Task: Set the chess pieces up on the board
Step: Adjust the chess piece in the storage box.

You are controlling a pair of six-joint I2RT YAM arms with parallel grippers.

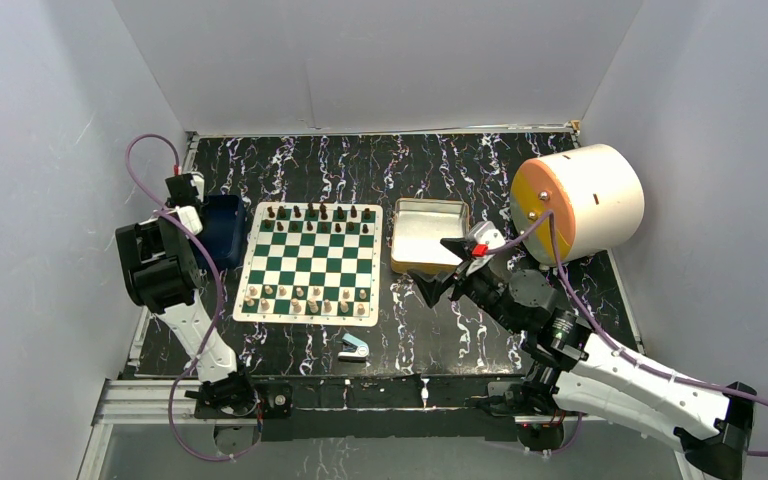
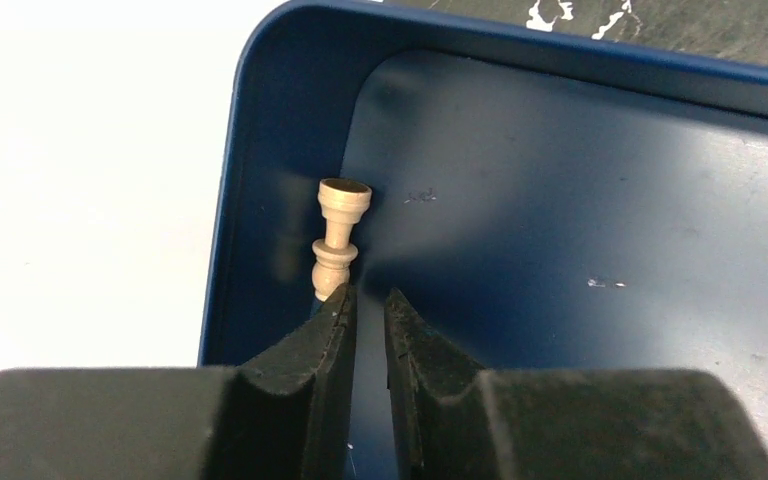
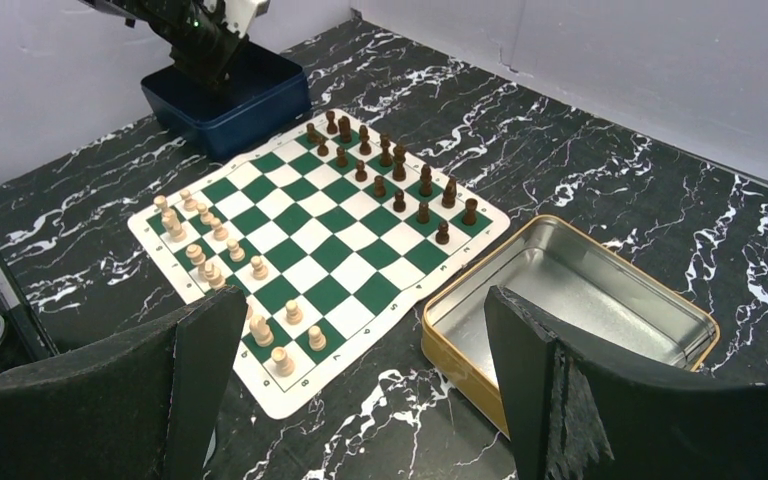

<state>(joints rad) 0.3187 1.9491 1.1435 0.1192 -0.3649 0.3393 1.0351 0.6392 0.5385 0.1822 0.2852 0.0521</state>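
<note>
"Beside the dark blue tray's rounded corner, what's that?"

"One pale chess piece of turned wood, flat-capped, close to the glossy wall. The left gripper points down beside it, its matte black pads nearly pressed together and pinching nothing."

"And the other?"

"The right gripper is spread wide, its arm stretched high near the tin. Pieces line two opposite edges of the checkered board."

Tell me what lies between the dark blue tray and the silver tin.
The green-and-white board, chess pieces along its near and far edges, lies between blue tray and tin; the top external view shows it.
</note>
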